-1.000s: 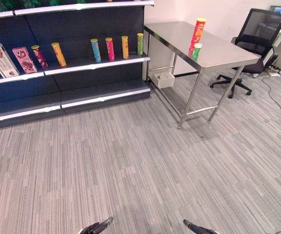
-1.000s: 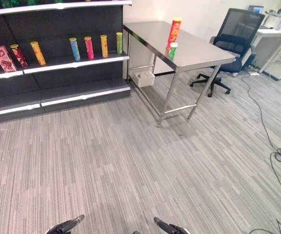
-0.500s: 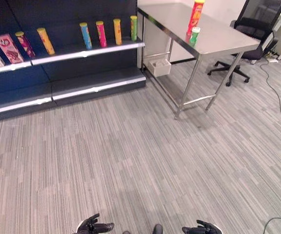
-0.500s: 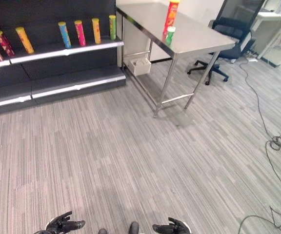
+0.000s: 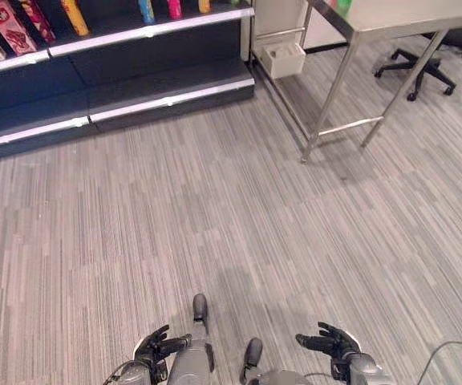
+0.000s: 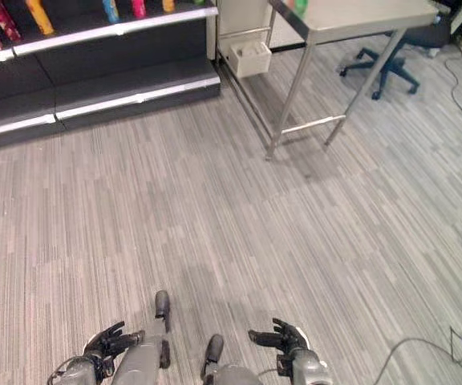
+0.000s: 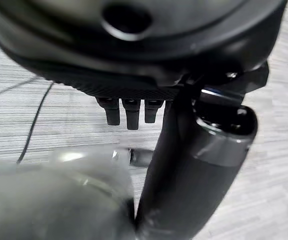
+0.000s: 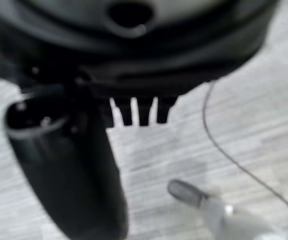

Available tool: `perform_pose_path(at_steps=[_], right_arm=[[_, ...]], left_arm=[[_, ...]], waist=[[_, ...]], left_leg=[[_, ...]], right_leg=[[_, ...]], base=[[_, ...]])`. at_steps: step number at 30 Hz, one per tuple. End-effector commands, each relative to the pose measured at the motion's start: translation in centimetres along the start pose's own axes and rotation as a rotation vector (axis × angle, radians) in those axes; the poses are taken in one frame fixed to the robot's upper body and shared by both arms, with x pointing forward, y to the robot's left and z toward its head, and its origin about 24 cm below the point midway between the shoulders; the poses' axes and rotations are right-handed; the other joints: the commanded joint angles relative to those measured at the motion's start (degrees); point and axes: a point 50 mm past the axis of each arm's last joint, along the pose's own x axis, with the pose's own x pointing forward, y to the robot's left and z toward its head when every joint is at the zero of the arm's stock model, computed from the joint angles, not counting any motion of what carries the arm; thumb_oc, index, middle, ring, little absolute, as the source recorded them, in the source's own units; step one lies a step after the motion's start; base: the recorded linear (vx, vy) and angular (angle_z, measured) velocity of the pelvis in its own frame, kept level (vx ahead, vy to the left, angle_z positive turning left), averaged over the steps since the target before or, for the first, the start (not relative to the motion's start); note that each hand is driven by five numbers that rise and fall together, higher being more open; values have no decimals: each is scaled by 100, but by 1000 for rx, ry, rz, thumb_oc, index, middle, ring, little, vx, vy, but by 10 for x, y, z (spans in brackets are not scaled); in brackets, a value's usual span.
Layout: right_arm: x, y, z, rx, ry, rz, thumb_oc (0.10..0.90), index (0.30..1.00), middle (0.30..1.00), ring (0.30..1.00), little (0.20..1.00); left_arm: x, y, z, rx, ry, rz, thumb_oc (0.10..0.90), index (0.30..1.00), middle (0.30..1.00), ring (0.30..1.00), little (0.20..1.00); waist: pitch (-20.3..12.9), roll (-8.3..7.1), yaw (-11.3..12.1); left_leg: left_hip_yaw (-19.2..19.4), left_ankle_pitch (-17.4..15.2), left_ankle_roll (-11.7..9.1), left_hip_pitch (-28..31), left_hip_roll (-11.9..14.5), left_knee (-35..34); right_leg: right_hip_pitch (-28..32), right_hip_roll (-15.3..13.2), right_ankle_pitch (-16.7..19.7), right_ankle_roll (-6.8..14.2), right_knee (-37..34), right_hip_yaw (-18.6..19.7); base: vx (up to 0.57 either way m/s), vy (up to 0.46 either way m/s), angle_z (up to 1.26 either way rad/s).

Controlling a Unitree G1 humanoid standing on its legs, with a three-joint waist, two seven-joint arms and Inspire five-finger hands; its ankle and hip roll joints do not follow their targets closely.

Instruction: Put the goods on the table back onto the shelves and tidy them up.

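Left hand (image 5: 152, 348) is seen at 7 o'clock in the left eye view, low over the grey striped carpet (image 5: 215, 216). Fingers are relaxed and spread, nothing is held; in the left wrist view short fingertips (image 7: 126, 113) are seen past the dark palm, with floor beyond them.

Right hand (image 5: 330, 343) is seen at 5 o'clock, also low over the carpet. Fingers are loosely spread, nothing is held; same is confirmed in the right wrist view (image 8: 139, 111), with floor showing past the fingertips.

Both hands are well apart from the goods.

Steel worktop (image 5: 407, 14) is seen at 1 o'clock, its legs standing on the carpet. A green item (image 5: 344, 4) is seen on the worktop at the frame's top edge, cropped, so its type cannot be told.

Dark shelving unit (image 5: 111, 68) runs from 10 to 12 o'clock, just beside the worktop. On its upper visible shelf, cropped goods are seen: a pink-red box (image 5: 3, 15) at the far left, a yellow tube (image 5: 74, 16), a blue tube (image 5: 146, 10) and a pink tube (image 5: 173, 8). Lower shelf board (image 5: 167, 96) is seen below them.

A small white bin (image 5: 284, 58) is seen under the worktop's far end, by the shelving. Office chair base (image 5: 417, 66) is seen at 2 o'clock, beyond the worktop.
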Motion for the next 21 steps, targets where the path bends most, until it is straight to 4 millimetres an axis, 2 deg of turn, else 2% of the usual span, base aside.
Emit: perform_pose_path(at_steps=[1,2,5,7,8,9,10,11,12,13,14,15,16,17,19,20,21], right_arm=[[-5,-12,-9,-7,-20,-21,800,900,900,900,900],[-5,-2,-11,-23,-7,12,800,900,900,900,900],[-4,7,-15,-43,10,40,800,900,900,900,900],[-5,8,-19,-45,28,44,800,900,900,900,900],[-5,8,-19,-45,28,44,800,900,900,900,900],[-4,6,-17,-41,25,42,800,900,900,900,900],[-4,6,-15,-33,20,35,800,900,900,900,900],[-4,6,-15,-26,20,32,800,900,900,900,900],[-4,5,-17,-23,29,28,800,900,900,900,900],[-4,5,-17,-23,29,28,800,900,900,900,900],[-6,4,-24,-15,53,20,800,900,900,900,900],[-6,4,-24,-15,53,20,800,900,900,900,900],[-6,1,-27,2,62,10,800,900,900,900,900],[-7,0,-30,6,71,2,800,900,900,900,900],[-7,0,-30,6,71,1,800,900,900,900,900],[-8,0,-33,1,85,1,800,900,900,900,900],[-8,0,-33,1,85,1,800,900,900,900,900]], left_arm=[[-10,23,-30,66,77,62,800,900,900,900,900],[-14,33,-40,38,107,98,800,900,900,900,900],[-15,41,-38,44,100,121,800,900,900,900,900],[-14,46,-33,51,88,128,800,900,900,900,900],[-14,46,-33,51,88,128,800,900,900,900,900],[-12,46,-24,55,60,129,800,900,900,900,900],[-12,47,-21,54,52,132,800,900,900,900,900],[-10,48,-16,55,46,138,800,900,900,900,900],[-10,48,-14,57,41,138,800,900,900,900,900],[-10,48,-14,57,42,138,800,900,900,900,900],[-9,48,-12,74,40,132,800,900,900,900,900],[-9,48,-12,74,40,132,800,900,900,900,900],[-8,45,-8,91,27,118,800,900,900,900,900],[-6,40,-4,112,16,101,800,900,900,900,900],[-6,40,-5,112,16,101,800,900,900,900,900],[-6,39,-2,134,6,94,800,900,900,900,900],[-6,39,-2,134,6,94,800,900,900,900,900]], waist=[[-548,-20,78],[-800,-165,213],[-943,-438,343],[-989,-584,367],[-993,-588,371],[-887,-524,296],[-783,-461,183],[-706,-402,83],[-670,-298,7],[-674,-296,8],[-617,-190,-114],[-607,-193,-126],[-553,-137,-215],[-504,-155,-297],[-493,-148,-300],[-486,-239,-377],[-491,-243,-382]], left_leg=[[654,907,359,-296,-119,-78],[771,838,610,-89,-181,-78],[873,572,909,201,-375,-77],[889,271,1168,474,-605,-62],[894,268,1170,471,-607,-61],[822,39,1353,743,-694,-65],[751,-97,1435,965,-755,-78],[696,-214,1520,1151,-787,-78],[624,-292,1541,1271,-753,-78],[625,-292,1540,1268,-750,-78],[520,-474,1545,1566,-751,-78],[509,-474,1545,1576,-756,-78],[381,-599,1474,1758,-744,-78],[269,-783,1386,1937,-781,-78],[264,-786,1384,1951,-773,-78],[152,-987,1270,2169,-834,-78],[148,-979,1270,2160,-837,-78]], right_leg=[[817,-205,-701,952,86,290],[1116,-329,-873,1016,86,487],[1218,-662,-680,1227,484,546],[830,-969,73,1527,1659,571],[821,-974,68,1530,1668,576],[131,-1089,913,1703,2968,712],[-191,-1205,1214,1748,3518,693],[-389,-1372,1417,1737,3980,596],[-653,-1341,1268,1650,4271,579],[-656,-1338,1271,1649,4269,580],[-1045,-1595,832,1530,4089,274],[-1030,-1601,825,1531,4092,262],[-1226,-1725,557,1428,3249,-5],[-1315,-1718,660,1489,2055,-80],[-1289,-1709,668,1488,2035,-89],[-1423,-1557,997,1671,721,-24],[-1419,-1557,1016,1670,694,-30]], base=[[1033,274,-26],[1173,325,0],[569,211,-116],[339,188,-26],[263,241,-5],[227,273,-5],[354,386,-13],[283,283,14],[205,177,45],[332,152,68],[256,88,55],[509,80,21],[497,-59,24],[497,-58,34],[277,-63,44],[307,-76,22],[454,-101,18]])
